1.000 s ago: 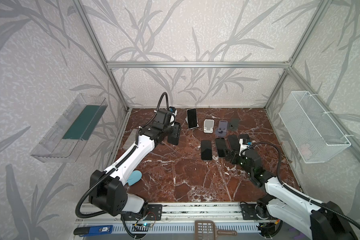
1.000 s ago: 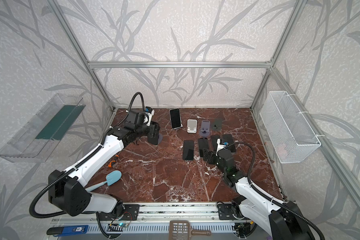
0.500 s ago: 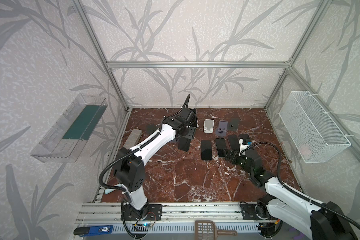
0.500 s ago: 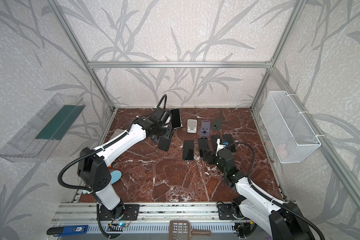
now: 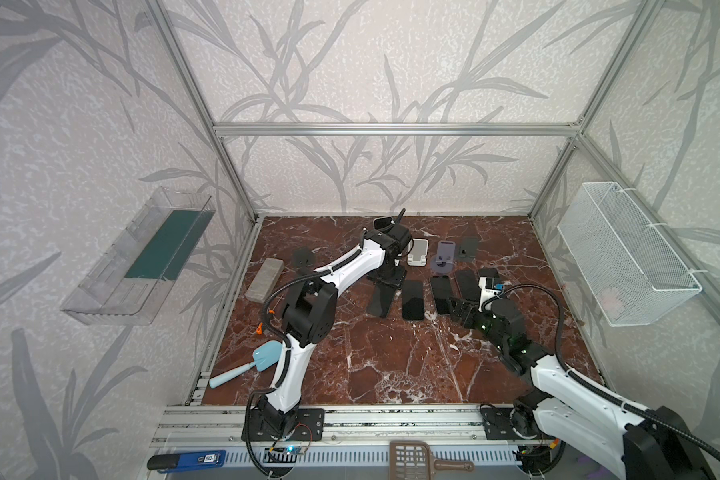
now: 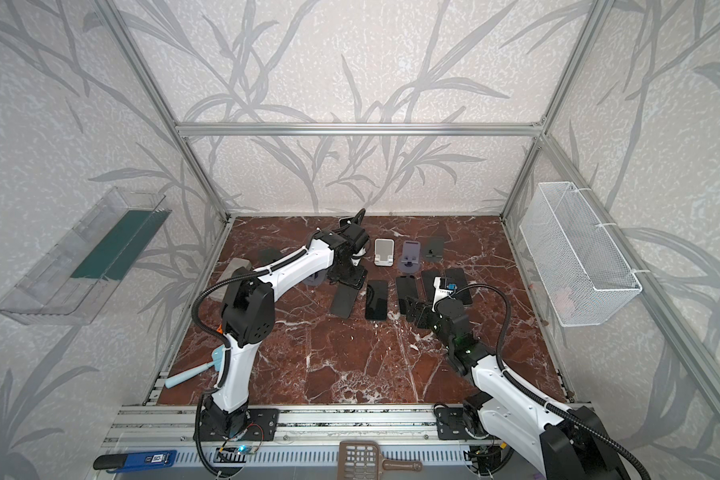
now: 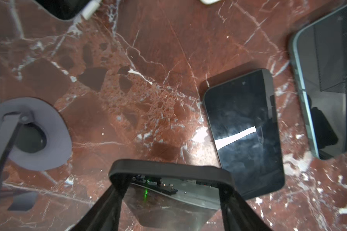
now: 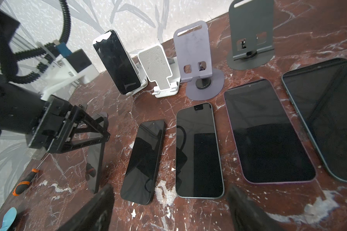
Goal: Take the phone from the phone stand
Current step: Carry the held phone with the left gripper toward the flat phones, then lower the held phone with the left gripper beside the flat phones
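Lab robot cell, not a home: aluminium extrusion frame (image 5: 391,129) boxes in leaf-print wall panels (image 5: 371,62) and a marble-look tabletop (image 5: 391,365); left arm (image 5: 350,266) and right arm (image 5: 578,395) bolted to a slotted rail (image 5: 391,419) along the bottom edge; wire basket (image 5: 624,257) right, clear bin (image 5: 142,262) left.

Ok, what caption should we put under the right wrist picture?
The left gripper holds a dark phone; a second phone leans in its white stand.
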{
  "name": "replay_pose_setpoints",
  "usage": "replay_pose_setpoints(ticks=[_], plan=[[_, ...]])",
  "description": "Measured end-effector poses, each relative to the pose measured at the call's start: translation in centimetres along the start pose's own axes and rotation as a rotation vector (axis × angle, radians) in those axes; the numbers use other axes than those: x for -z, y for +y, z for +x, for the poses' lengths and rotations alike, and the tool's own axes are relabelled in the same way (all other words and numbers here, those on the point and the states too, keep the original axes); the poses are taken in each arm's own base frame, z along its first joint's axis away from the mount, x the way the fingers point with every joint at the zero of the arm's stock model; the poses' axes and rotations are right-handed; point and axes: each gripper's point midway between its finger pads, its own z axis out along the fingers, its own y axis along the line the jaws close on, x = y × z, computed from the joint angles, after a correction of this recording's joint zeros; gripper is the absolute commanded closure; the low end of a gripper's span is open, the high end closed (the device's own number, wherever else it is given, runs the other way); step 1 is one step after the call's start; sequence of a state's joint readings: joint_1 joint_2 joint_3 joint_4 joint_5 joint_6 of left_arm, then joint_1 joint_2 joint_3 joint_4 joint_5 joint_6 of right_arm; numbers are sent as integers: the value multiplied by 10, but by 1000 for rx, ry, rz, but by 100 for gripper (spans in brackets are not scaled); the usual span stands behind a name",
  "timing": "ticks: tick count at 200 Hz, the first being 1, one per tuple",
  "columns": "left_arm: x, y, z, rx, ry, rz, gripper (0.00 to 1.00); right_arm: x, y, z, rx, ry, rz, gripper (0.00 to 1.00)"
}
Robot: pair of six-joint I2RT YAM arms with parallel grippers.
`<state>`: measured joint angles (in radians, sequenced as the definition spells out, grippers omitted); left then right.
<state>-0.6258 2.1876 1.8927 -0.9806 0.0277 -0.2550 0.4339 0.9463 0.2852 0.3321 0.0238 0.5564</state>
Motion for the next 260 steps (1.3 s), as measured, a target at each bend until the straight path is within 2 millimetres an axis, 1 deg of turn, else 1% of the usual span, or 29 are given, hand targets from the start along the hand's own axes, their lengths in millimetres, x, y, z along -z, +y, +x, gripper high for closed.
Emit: replay_pose_setpoints(ticks=[32,82,119,153,212,246,260], plan=[[-15,2,2,4,54,-23,56,0,0,1,0,4,-2,13],[-34,9,6,57,114,-26,58,1,1,-1,0,-2,-5,13],[-43,8,-4,121,132,-18,58,2,2,-2,0,-8,-8,13],[-48,11,-8,182,141,-25,57,2,2,-2,0,-9,-8,13],[-49,13,0,256,177,-38,57,2,2,-2,0,-9,-8,13],[-50,10,3,277,194,-22,56,3,3,-4,0,-15,-12,13],[-51,9,3,280,194,-18,54,4,4,-6,-1,-20,-15,13]])
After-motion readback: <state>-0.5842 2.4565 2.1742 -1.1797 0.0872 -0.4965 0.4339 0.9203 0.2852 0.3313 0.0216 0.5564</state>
